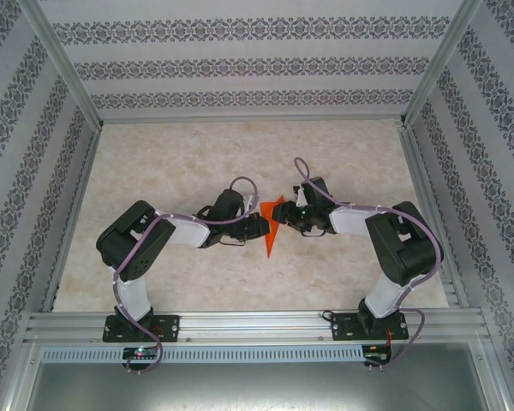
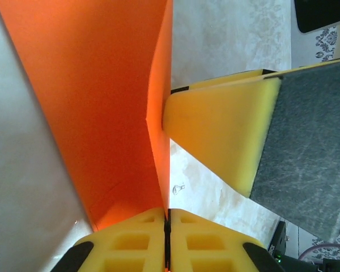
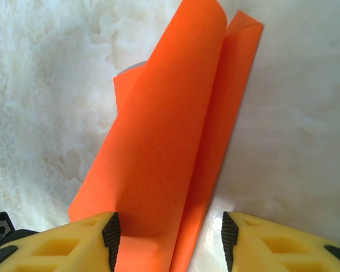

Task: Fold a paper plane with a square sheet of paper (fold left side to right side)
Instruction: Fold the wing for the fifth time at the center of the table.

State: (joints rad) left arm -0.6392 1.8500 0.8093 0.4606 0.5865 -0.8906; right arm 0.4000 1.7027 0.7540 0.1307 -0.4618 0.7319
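Left fingers point(image 2: 136, 238) clenched on paper point(image 2: 102, 102), right fingers point(image 3: 85, 238) released astride it; keep edges aligned, crease flat on bench point(image 3: 45, 85)

- Top external: fixed, high above and behind left arm base point(image 1: 141, 327) and right arm base point(image 1: 370, 325). Faces down and forward. Far view: whole tabletop point(image 1: 154, 163), both arms, patterned walls point(image 1: 240, 64).
- Left wrist: looks along left jaws, seen at bottom edge of frame. Very near orange paper point(image 2: 102, 102). One finger point(image 2: 215, 130) of right jaws enters from right.
- Right wrist: looks along right jaws, seen in bottom corners. Faces down at tabletop, close range.
- Shared: all three views cover orange paper at tabletop centre. Wrist views face it from opposite sides.
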